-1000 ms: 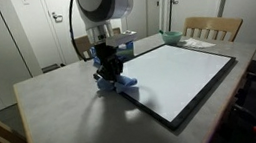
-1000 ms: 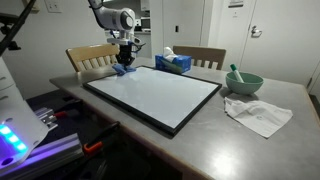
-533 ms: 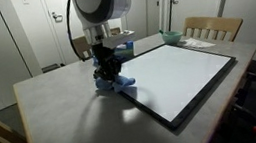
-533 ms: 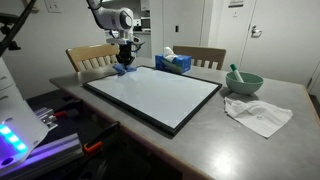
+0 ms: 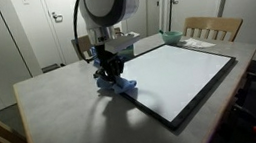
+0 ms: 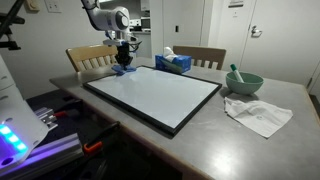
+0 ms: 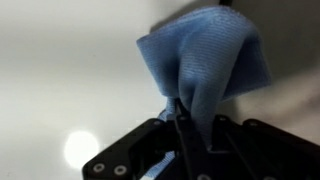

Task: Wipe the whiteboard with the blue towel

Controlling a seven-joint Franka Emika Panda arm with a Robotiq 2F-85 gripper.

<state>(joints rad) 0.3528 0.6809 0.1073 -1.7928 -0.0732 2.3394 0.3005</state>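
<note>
Grey and smooth, the worktop (image 5: 59, 117) stands in a room with white doors, three slatted wooden chairs (image 6: 90, 56) pulled up to it. A large rectangular whiteboard (image 6: 155, 96) with a plain white face and thin black frame lies flat on it. Its long sides run from the corner by the gripper (image 5: 110, 74) toward the end where a pale green round bowl (image 6: 243, 83) sits. A slim marker leans out of the bowl. The gripper is clenched on a small soft blue towel (image 5: 118, 84), pinching one fold. In the wrist view the woven cloth (image 7: 205, 60) fans out from the jaws in a loose wedge. The towel hangs at the board's corner; whether it rests on frame or worktop I cannot tell. A blue rectangular tissue box (image 6: 173, 63) with a white tissue poking up stands beside the board's far edge, and a crumpled white cloth (image 6: 258, 114) lies near the bowl.
</note>
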